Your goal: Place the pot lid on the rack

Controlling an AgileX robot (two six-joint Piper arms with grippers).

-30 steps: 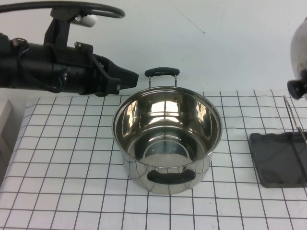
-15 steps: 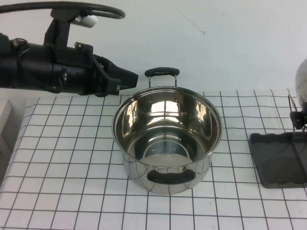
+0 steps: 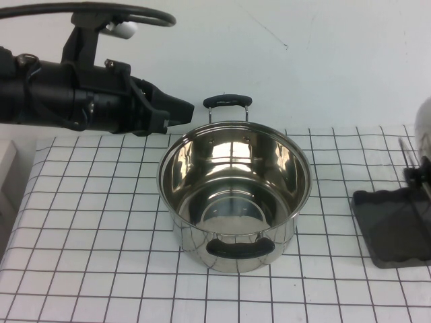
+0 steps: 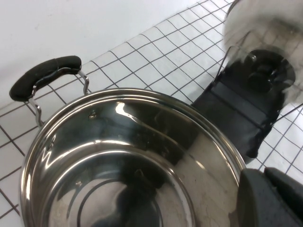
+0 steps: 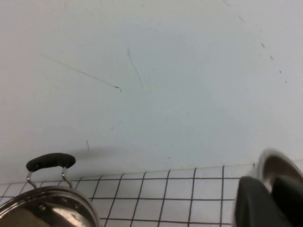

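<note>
High view: pot lid (image 3: 424, 124) shows only as a sliver at the far right edge, lower than a second ago, when its dome and black knob sat higher in the corner; half a second ago it was already partway down. It now stands over the rack (image 3: 394, 225), whose dark grey tray lies on the checked cloth (image 3: 101, 222) well right of the steel pot (image 3: 234, 192). The tray has shifted slightly between frames; a thin wire upright shows at its back edge.

Left wrist view: lid (image 4: 265, 52) on edge, blurred, black knob (image 4: 262, 74) facing the camera, sitting among the rack's wire uprights above the tray (image 4: 236, 111). Whether it touches the tray cannot be told.

Right gripper (image 5: 270, 201): only dark finger tips show in its own wrist view, beside the lid's shiny rim (image 5: 277, 163); whether they clamp the lid cannot be told.

Left gripper (image 3: 176, 109): hovers behind and left of the pot, near its rear handle (image 3: 227, 101), fingers drawn together on nothing, position unchanged across all three frames.
</note>
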